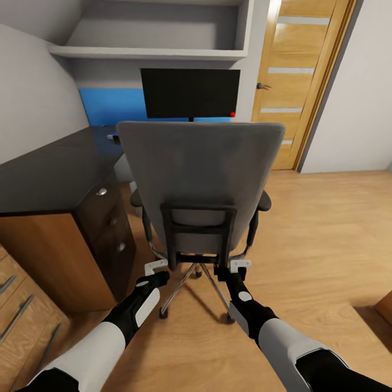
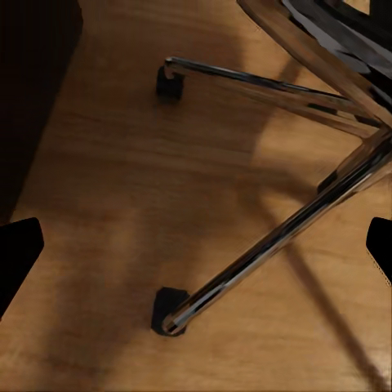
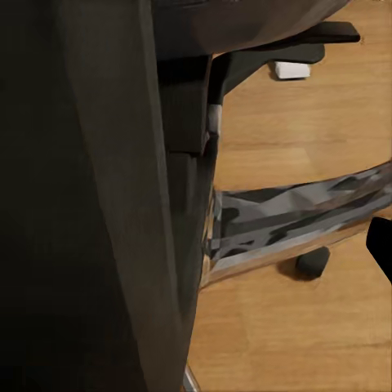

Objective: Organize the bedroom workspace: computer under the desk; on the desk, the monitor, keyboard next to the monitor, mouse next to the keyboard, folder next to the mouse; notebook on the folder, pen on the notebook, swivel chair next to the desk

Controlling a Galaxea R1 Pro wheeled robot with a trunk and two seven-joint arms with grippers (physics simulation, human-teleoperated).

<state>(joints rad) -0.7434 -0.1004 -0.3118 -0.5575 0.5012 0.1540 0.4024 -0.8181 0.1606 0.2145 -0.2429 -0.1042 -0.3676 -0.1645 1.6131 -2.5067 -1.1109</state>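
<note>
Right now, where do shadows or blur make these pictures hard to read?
Head view: sharp, evenly lit; the chair casts a soft shadow on the floor.
Left wrist view: chrome legs glare, with shadows beside them.
Right wrist view: a dark, blurred surface close to the lens; it is the chair's backrest.

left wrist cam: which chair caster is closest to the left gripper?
The caster at the end of the chrome leg running diagonally across the view, low between the dark fingertips. The other caster sits farther off, near the desk's dark side.

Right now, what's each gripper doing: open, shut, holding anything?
Left gripper: open, holding nothing, low behind the swivel chair, over its chrome base.
Right gripper: cannot tell whether open or shut; it sits close against the chair's back.
</note>
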